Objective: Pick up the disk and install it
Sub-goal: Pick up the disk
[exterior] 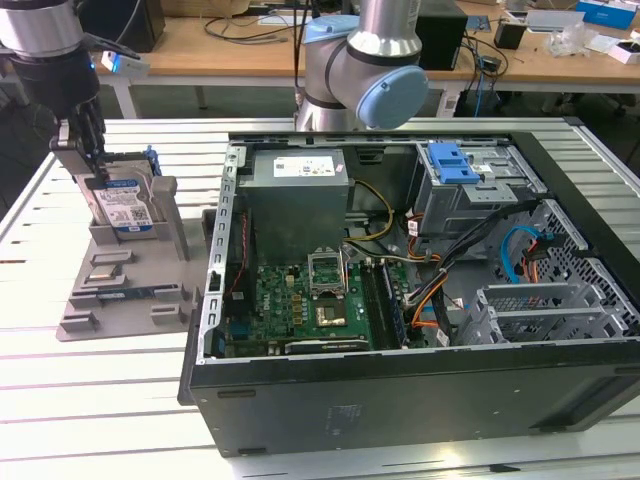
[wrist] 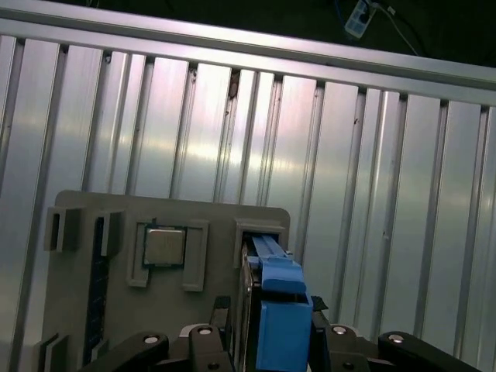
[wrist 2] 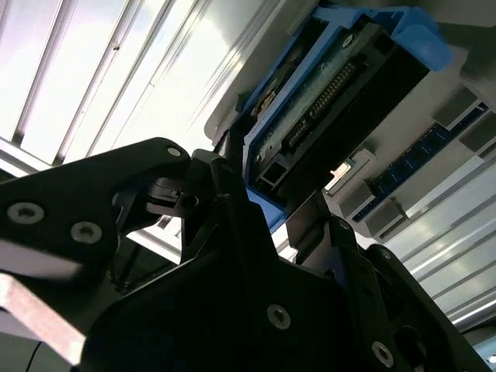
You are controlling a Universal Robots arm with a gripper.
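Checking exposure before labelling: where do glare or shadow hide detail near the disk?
Second wrist view: glare washes out the table beside the disk, and the gripper is nearly black. First wrist view: mild streaky reflections on the table. Exterior view: even light.

- disk [exterior: 125, 208] — silver metal, smooth paper label, glossy blue plastic carrier
- surface [exterior: 110, 400] — bare ribbed metal, shiny
- holder [exterior: 130, 290] — matt grey plastic
- gripper [exterior: 85, 165] — matt black with bare metal screws
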